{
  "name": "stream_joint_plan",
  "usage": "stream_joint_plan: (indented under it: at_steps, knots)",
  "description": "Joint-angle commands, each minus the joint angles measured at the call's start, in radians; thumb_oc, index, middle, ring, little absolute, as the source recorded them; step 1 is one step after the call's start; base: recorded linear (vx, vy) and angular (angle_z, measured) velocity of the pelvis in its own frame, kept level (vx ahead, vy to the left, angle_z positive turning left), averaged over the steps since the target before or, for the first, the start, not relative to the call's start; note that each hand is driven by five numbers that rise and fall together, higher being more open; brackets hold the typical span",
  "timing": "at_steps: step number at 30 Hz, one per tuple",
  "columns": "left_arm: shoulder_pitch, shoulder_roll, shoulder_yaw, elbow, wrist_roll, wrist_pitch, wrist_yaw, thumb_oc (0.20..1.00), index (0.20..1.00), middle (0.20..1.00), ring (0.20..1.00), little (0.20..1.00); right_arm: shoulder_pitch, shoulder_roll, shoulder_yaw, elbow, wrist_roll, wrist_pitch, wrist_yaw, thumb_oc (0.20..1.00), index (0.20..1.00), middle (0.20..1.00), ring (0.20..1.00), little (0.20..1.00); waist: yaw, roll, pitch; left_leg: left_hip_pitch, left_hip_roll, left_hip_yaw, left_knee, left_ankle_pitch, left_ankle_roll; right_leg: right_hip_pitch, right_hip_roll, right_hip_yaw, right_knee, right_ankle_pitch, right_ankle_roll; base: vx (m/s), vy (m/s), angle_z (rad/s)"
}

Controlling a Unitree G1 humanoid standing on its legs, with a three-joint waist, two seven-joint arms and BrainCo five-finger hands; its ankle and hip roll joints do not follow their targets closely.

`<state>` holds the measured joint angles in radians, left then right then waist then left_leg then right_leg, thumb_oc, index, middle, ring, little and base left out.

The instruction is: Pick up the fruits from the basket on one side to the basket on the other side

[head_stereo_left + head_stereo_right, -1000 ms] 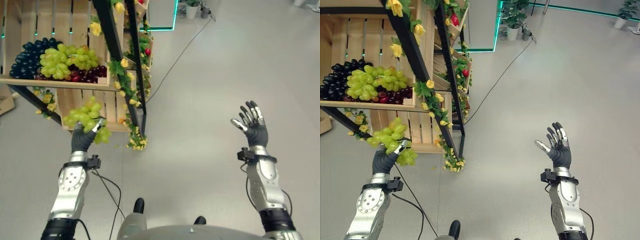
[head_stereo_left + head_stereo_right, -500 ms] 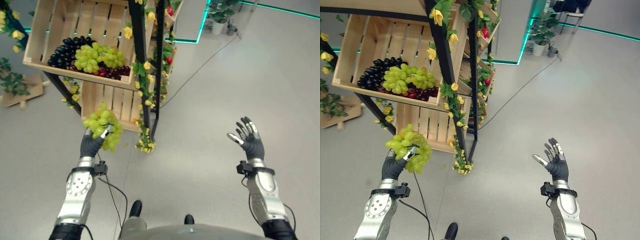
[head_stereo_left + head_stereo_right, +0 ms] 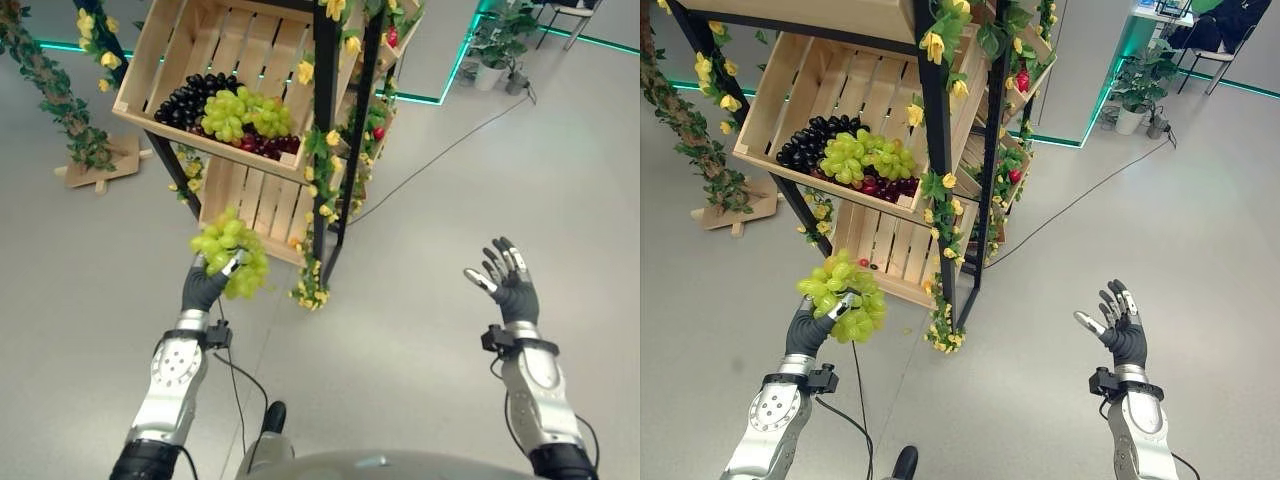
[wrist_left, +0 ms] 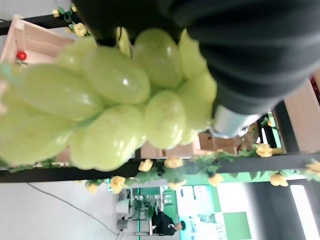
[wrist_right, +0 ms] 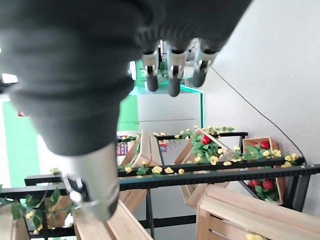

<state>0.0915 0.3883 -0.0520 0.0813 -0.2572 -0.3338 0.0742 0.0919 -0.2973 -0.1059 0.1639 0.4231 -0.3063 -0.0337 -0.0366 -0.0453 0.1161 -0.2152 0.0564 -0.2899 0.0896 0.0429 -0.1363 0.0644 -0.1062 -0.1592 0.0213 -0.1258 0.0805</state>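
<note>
My left hand [image 3: 204, 288] is raised at the lower left, its fingers curled round a bunch of green grapes [image 3: 232, 250], which bulges large in the left wrist view [image 4: 110, 100]. Above it, a tilted wooden crate [image 3: 165, 55] on the black stand holds dark, green and red grape bunches [image 3: 235, 110]. My right hand [image 3: 510, 290] is lifted at the right over bare floor, fingers spread and holding nothing; its straight fingers [image 5: 172, 75] show in the right wrist view.
A black frame post [image 3: 325, 120] wound with yellow flowers and leaves stands just right of the held bunch. A lower slatted crate [image 3: 250, 205] sits behind it. More crates with red fruit [image 3: 1021, 80] lie further back. Potted plants [image 3: 495, 45] stand far right.
The camera has swung, shifting the stand rightward in view. My left hand still holds the green bunch at about the same height; the right hand stays spread.
</note>
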Motion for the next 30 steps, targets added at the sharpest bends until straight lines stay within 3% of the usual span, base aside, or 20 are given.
stream_joint_plan:
  at_steps: [1, 3, 5, 7, 9, 11, 13, 14, 15, 16, 17, 18, 20, 21, 22, 23, 24, 27, 30]
  knots:
    - [-0.055, 0.069, 0.095, -0.054, 0.006, -0.068, 0.034, 0.200, 0.200, 0.200, 0.200, 0.200, -0.066, -0.062, -0.027, -0.064, 0.027, -0.077, -0.021, 1.000, 1.000, 1.000, 1.000, 1.000, 0.004, 0.004, -0.001, -0.028, 0.134, -0.040, -0.027, 0.050, -0.024, -0.052, -0.003, 0.037, 0.084, -0.038, 0.040, 0.24, 0.305, -0.20]
    - [-0.045, 0.093, 0.118, -0.057, 0.005, -0.069, 0.044, 0.200, 0.200, 0.200, 0.200, 0.200, -0.074, -0.071, -0.019, -0.068, 0.030, -0.080, -0.023, 1.000, 1.000, 1.000, 1.000, 1.000, 0.009, 0.011, 0.004, -0.034, 0.173, -0.051, -0.047, 0.068, -0.044, -0.034, -0.024, 0.060, 0.089, -0.050, 0.058, 0.28, 0.397, -0.27]
    - [-0.056, 0.117, 0.129, -0.058, 0.004, -0.071, 0.049, 0.200, 0.200, 0.200, 0.200, 0.200, -0.077, -0.075, -0.022, -0.079, 0.024, -0.075, -0.028, 1.000, 1.000, 1.000, 1.000, 1.000, 0.008, 0.012, 0.009, -0.044, 0.191, 0.006, -0.053, 0.079, -0.051, -0.007, -0.063, 0.062, 0.082, -0.048, 0.081, 0.22, 0.436, -0.25]
    - [-0.051, 0.135, 0.134, -0.060, 0.008, -0.071, 0.046, 0.200, 0.200, 0.200, 0.200, 0.200, -0.076, -0.061, -0.027, -0.086, 0.024, -0.066, -0.023, 1.000, 1.000, 1.000, 1.000, 1.000, 0.013, 0.001, 0.001, -0.034, 0.177, 0.037, -0.028, 0.030, -0.049, 0.001, -0.130, 0.064, 0.083, -0.018, 0.123, 0.23, 0.519, -0.11]
    - [-0.066, 0.156, 0.132, -0.066, 0.035, -0.070, 0.045, 0.200, 0.200, 0.200, 0.200, 0.200, -0.076, -0.053, -0.034, -0.097, -0.005, -0.060, -0.026, 1.000, 1.000, 1.000, 1.000, 1.000, 0.009, -0.027, 0.005, -0.048, 0.131, 0.076, 0.027, -0.018, -0.031, -0.022, -0.197, 0.077, 0.104, 0.115, 0.152, 0.18, 0.453, -0.26]
    - [-0.075, 0.180, 0.112, -0.071, 0.055, -0.076, 0.050, 0.200, 0.200, 0.200, 0.200, 0.200, -0.079, -0.028, -0.048, -0.093, 0.008, -0.061, -0.041, 1.000, 1.000, 1.000, 1.000, 1.000, -0.001, -0.055, 0.000, -0.084, 0.079, 0.136, 0.112, -0.073, -0.005, -0.051, -0.266, 0.093, 0.101, 0.302, 0.143, 0.16, 0.486, -0.09]
    - [-0.046, 0.194, 0.130, -0.093, 0.078, -0.082, 0.062, 0.200, 0.200, 0.200, 0.200, 0.200, -0.096, -0.007, -0.039, -0.089, 0.019, -0.065, -0.054, 1.000, 1.000, 1.000, 1.000, 1.000, 0.000, -0.041, 0.007, -0.068, 0.070, 0.177, 0.125, -0.112, 0.013, -0.102, -0.289, 0.071, 0.067, 0.408, 0.141, 0.14, 0.569, -0.11]
    - [-0.031, 0.196, 0.143, -0.098, 0.098, -0.084, 0.065, 0.200, 0.200, 0.200, 0.200, 0.200, -0.100, -0.002, -0.035, -0.088, 0.017, -0.060, -0.053, 1.000, 1.000, 1.000, 1.000, 1.000, 0.005, -0.031, 0.008, -0.050, 0.063, 0.200, 0.116, -0.119, 0.025, -0.116, -0.285, 0.031, 0.050, 0.407, 0.141, 0.10, 0.414, -0.55]
    - [-0.031, 0.196, 0.144, -0.098, 0.099, -0.084, 0.065, 0.200, 0.200, 0.200, 0.200, 0.200, -0.101, -0.002, -0.035, -0.089, 0.017, -0.060, -0.053, 1.000, 1.000, 1.000, 1.000, 1.000, 0.003, -0.034, 0.005, -0.053, 0.059, 0.200, 0.111, -0.112, 0.026, -0.119, -0.289, 0.031, 0.049, 0.411, 0.142, 0.16, 0.592, -1.25]
    - [-0.018, 0.184, 0.155, -0.090, 0.116, -0.078, 0.074, 0.200, 0.200, 0.200, 0.200, 0.200, -0.100, 0.002, -0.020, -0.082, 0.021, -0.061, -0.045, 1.000, 1.000, 1.000, 1.000, 1.000, 0.004, -0.034, 0.001, -0.009, 0.036, 0.236, 0.082, -0.120, 0.042, -0.130, -0.260, -0.045, 0.007, 0.379, 0.144, 0.18, 0.601, -1.34]
    - [-0.014, 0.176, 0.160, -0.083, 0.114, -0.081, 0.076, 0.200, 0.200, 0.200, 0.200, 0.200, -0.106, 0.003, -0.013, -0.071, 0.024, -0.062, -0.041, 1.000, 1.000, 1.000, 1.000, 1.000, 0.008, -0.039, -0.001, 0.021, 0.021, 0.258, 0.065, -0.133, 0.052, -0.138, -0.234, -0.078, -0.002, 0.368, 0.141, 0.25, 0.920, -1.18]
    - [-0.009, 0.163, 0.170, -0.079, 0.123, -0.077, 0.077, 0.200, 0.200, 0.200, 0.200, 0.200, -0.109, -0.005, -0.006, -0.061, 0.018, -0.059, -0.030, 1.000, 1.000, 1.000, 1.000, 1.000, 0.020, -0.046, 0.003, 0.055, -0.013, 0.286, 0.051, -0.140, 0.071, -0.143, -0.175, -0.130, 0.013, 0.298, 0.129, 0.12, 0.519, -0.71]
    - [-0.010, 0.163, 0.170, -0.079, 0.123, -0.077, 0.077, 0.200, 0.200, 0.200, 0.200, 0.200, -0.110, -0.005, -0.006, -0.060, 0.018, -0.059, -0.030, 1.000, 1.000, 1.000, 1.000, 1.000, 0.018, -0.048, 0.003, 0.054, -0.017, 0.286, 0.048, -0.134, 0.072, -0.146, -0.178, -0.130, 0.014, 0.299, 0.129, 0.05, 0.304, -0.69]
    - [0.003, 0.141, 0.175, -0.074, 0.132, -0.069, 0.077, 0.200, 0.200, 0.200, 0.200, 0.200, -0.104, -0.006, -0.001, -0.046, 0.016, -0.055, -0.023, 1.000, 1.000, 1.000, 1.000, 1.000, 0.026, -0.046, 0.000, 0.091, -0.042, 0.315, 0.027, -0.139, 0.092, -0.131, -0.095, -0.149, 0.032, 0.191, 0.102, 0.09, 0.404, -0.54]
    - [0.010, 0.130, 0.175, -0.070, 0.135, -0.067, 0.074, 0.200, 0.200, 0.200, 0.200, 0.200, -0.095, -0.006, -0.002, -0.041, 0.014, -0.053, -0.017, 1.000, 1.000, 1.000, 1.000, 1.000, 0.022, -0.047, -0.002, 0.110, -0.054, 0.321, 0.011, -0.135, 0.099, -0.137, -0.048, -0.123, 0.046, 0.150, 0.088, 0.08, 0.404, -0.38]
    - [0.010, 0.130, 0.175, -0.071, 0.135, -0.067, 0.074, 0.200, 0.200, 0.200, 0.200, 0.200, -0.095, -0.006, -0.002, -0.041, 0.014, -0.053, -0.017, 1.000, 1.000, 1.000, 1.000, 1.000, 0.023, -0.048, -0.004, 0.110, -0.056, 0.323, 0.006, -0.128, 0.100, -0.141, -0.050, -0.121, 0.047, 0.152, 0.087, 0.10, 0.325, -0.30]
    - [0.014, 0.115, 0.172, -0.064, 0.140, -0.061, 0.072, 0.200, 0.200, 0.200, 0.200, 0.200, -0.085, -0.005, -0.005, -0.035, 0.016, -0.050, -0.010, 1.000, 1.000, 1.000, 1.000, 1.000, 0.020, -0.051, -0.013, 0.133, -0.085, 0.344, -0.016, -0.118, 0.106, -0.147, 0.013, -0.124, 0.051, 0.121, 0.071, 0.10, 0.244, -0.30]
    - [0.024, 0.092, 0.167, -0.068, 0.136, -0.055, 0.057, 0.200, 0.200, 0.200, 0.200, 0.200, -0.065, -0.006, -0.018, -0.029, 0.015, -0.047, -0.006, 1.000, 1.000, 1.000, 1.000, 1.000, 0.015, -0.047, -0.024, 0.168, -0.102, 0.347, -0.043, -0.108, 0.104, -0.126, 0.052, -0.117, 0.037, 0.088, 0.045, 0.10, 0.145, -0.17]
    - [0.015, 0.079, 0.149, -0.063, 0.132, -0.054, 0.057, 0.200, 0.200, 0.200, 0.200, 0.200, -0.065, -0.006, -0.018, -0.016, 0.013, -0.049, -0.013, 1.000, 1.000, 1.000, 1.000, 1.000, 0.007, -0.038, -0.026, 0.180, -0.108, 0.339, -0.035, -0.111, 0.111, -0.116, 0.058, -0.091, 0.033, 0.081, 0.038, 0.08, 0.028, 0.11]
